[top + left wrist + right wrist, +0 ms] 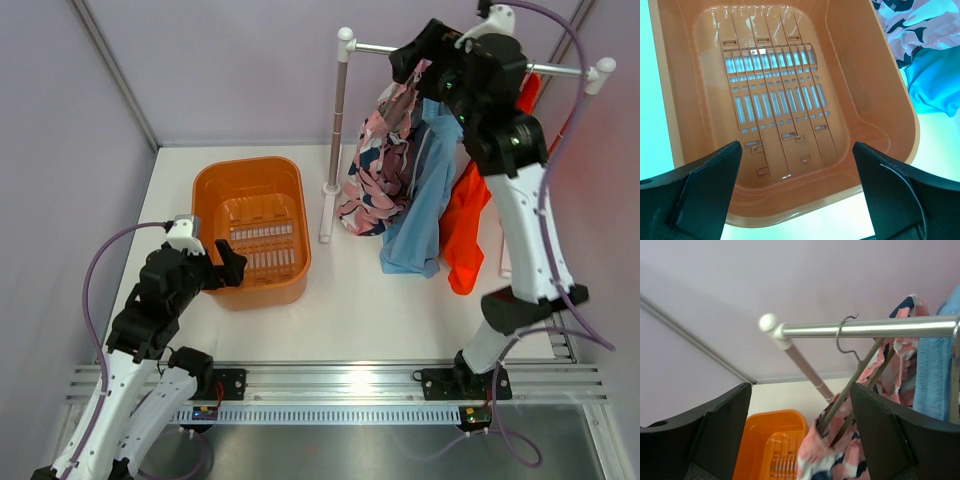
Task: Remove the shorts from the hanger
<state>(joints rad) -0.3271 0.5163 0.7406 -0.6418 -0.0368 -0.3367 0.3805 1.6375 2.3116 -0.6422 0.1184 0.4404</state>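
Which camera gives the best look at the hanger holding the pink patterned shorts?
Right wrist view: the hanger hooks over the rail, its arms running into the pink shorts. In the top external view the right arm hides it; the left wrist view shows none of it.

Pale lilac walls [230, 70], white tabletop [360, 300]

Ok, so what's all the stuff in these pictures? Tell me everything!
table: one, white, under everything
rail: one, silver, back of table
hanger: at least two seen, grey, hooked on rail
pink patterned shorts: one, pink-navy-white, hanging on the rail
light blue shorts: one, light blue, beside the pink pair
orange shorts: one, bright orange, rightmost on rail
basket: one, orange, left on table
left pincer: one, black, open above basket
right pincer: one, black, open by the rail
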